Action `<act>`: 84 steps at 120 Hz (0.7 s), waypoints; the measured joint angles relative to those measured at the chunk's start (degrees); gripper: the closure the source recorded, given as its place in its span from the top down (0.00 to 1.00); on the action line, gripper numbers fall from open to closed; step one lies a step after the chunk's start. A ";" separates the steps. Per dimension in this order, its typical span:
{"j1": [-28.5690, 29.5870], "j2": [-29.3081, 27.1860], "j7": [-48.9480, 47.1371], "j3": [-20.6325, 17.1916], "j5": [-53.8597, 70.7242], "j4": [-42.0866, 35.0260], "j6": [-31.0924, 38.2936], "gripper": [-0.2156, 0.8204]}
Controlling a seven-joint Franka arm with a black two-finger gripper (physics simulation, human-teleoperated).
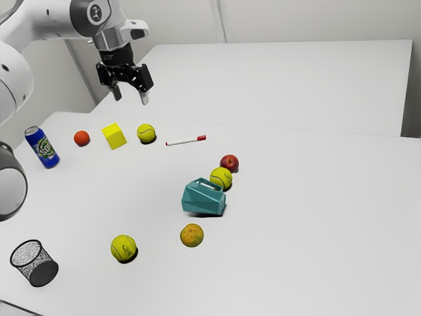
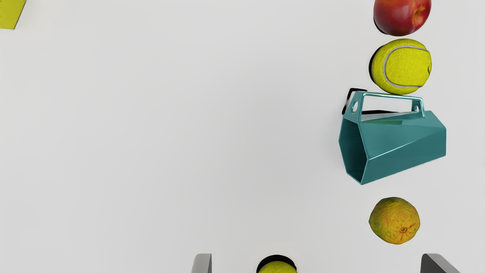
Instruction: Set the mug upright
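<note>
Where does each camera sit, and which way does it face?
Exterior view: at the arm's side, angled down across the table; arm and open gripper come in at upper left.
Wrist view: on the arm's hand, facing down at the table; two separated fingertips at the bottom edge.
Shared: the mug on its side, apple, orange, and tennis ball by the mug's handle.

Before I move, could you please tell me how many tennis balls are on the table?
3: one ball beside the yellow block, one ball between the apple and the mug, and one ball nearest the mesh bin.
</note>
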 joint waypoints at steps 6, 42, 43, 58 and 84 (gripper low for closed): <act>0.01 -0.01 0.08 0.02 -0.01 0.02 0.04 0.79; 0.32 -5.92 0.30 0.20 -0.87 -10.80 4.96 0.79; 0.36 -6.34 0.30 0.21 -1.02 -11.66 5.26 0.79; -0.14 -13.16 0.20 2.35 -5.77 -25.03 10.19 0.79; 2.17 -17.57 1.12 4.79 -18.78 -38.21 14.85 0.79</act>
